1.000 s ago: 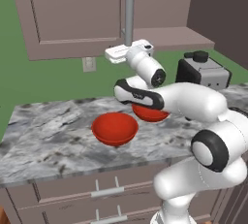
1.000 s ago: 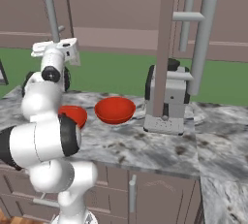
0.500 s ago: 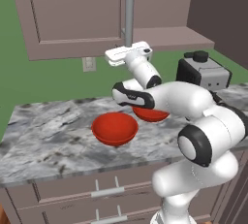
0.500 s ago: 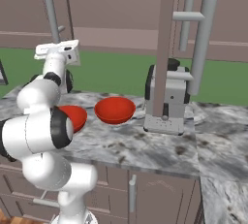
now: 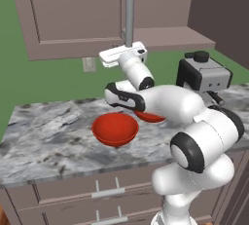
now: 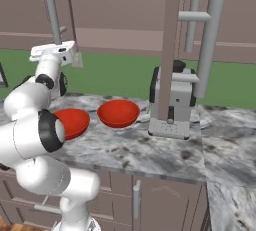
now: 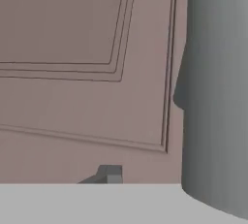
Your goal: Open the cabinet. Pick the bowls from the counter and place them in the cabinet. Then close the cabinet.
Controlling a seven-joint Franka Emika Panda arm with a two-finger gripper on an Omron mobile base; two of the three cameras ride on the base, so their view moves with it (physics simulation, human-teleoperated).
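Hand [image 5: 127, 52] at cabinet [image 5: 73, 9] handle [image 5: 129, 12], bar upright, grip cannot be told

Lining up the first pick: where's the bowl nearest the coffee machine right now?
In the right base view, that bowl sits on the counter, just left of the coffee machine, with the other bowl to its left.

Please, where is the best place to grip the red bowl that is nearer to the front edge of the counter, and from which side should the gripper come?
Probably the rim of the nearer bowl, taken from above with one finger inside and one outside. It sits upright and open on the counter, wide and shallow, so its body is likely too broad to span. The side away from the other bowl looks freer.
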